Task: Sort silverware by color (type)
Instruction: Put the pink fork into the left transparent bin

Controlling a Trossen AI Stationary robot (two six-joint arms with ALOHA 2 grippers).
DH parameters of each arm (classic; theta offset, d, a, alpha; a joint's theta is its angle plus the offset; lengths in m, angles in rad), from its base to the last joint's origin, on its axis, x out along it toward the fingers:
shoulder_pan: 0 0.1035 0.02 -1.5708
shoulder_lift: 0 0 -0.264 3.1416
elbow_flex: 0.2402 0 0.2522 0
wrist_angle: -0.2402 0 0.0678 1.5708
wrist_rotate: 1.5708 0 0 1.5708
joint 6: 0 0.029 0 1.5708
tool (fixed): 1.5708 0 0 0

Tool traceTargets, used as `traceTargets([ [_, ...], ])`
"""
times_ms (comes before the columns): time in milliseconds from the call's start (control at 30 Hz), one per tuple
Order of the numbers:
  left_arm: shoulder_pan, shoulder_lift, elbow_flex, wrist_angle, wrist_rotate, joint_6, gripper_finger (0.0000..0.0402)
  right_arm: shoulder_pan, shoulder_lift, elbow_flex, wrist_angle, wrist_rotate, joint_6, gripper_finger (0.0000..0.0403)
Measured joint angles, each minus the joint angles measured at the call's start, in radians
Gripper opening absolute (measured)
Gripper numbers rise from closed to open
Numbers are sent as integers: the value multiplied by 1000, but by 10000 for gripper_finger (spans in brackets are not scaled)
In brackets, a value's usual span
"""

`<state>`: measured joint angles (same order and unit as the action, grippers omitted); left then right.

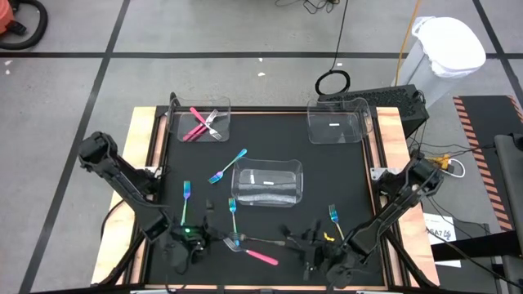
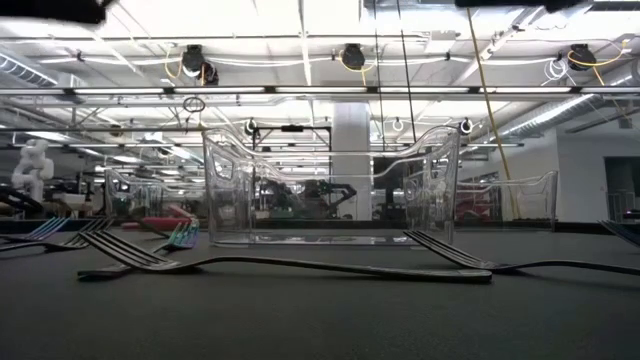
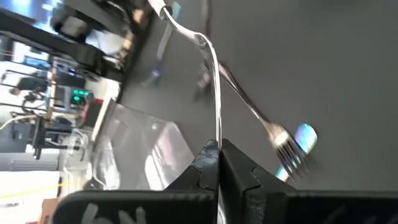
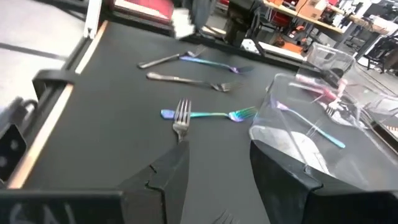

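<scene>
A: High view shows a black counter (image 1: 270, 139) with three clear bins. The far-left bin (image 1: 201, 122) holds pink-handled pieces (image 1: 196, 126) and a grey fork (image 1: 212, 122); the far-right bin (image 1: 337, 122) and the middle bin (image 1: 268, 181) look bare. Loose on the mat lie a blue fork (image 1: 229, 167), two teal forks (image 1: 186, 194) (image 1: 233, 214), and a fork (image 1: 335, 217) near the right arm.

B: Where are the claws?

A: Both sit low at the near edge. In the left wrist view, the left claw (image 3: 219, 163) has its fingers pressed together on the thin silver neck of a pink-handled piece that rises from between them. A grey fork (image 3: 267, 127) and an iridescent piece (image 3: 305, 135) lie on the mat just beyond it.

B: And the right one?

A: In the right wrist view, the right claw (image 4: 214, 171) is spread wide and grips nothing. A silver fork (image 4: 181, 118) lies just ahead of its fingers, crossing an iridescent fork (image 4: 211, 114); three more pieces lie farther off.
</scene>
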<state>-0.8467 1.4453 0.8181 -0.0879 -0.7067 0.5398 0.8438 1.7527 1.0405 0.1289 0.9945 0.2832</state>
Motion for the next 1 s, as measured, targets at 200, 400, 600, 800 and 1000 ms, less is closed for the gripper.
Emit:
traceTargets([
  [200, 2, -44, 0, 146, -9, 27, 0, -24, 68, 0, 86, 38, -44, 164],
  [400, 24, -42, -4, 346, 8, 78, 0, -69, 81, 0, 225, 45, -173, 164],
  [600, 86, -40, -39, 559, 54, 141, 0, -114, 81, 0, 398, -61, -342, 164],
  [800, 169, -40, -39, 670, 149, 175, 0, -184, 81, 0, 531, -112, -484, 164],
  [1000, 249, -40, -39, 815, 245, 206, 0, -266, 81, -1, 679, -230, -600, 164],
])
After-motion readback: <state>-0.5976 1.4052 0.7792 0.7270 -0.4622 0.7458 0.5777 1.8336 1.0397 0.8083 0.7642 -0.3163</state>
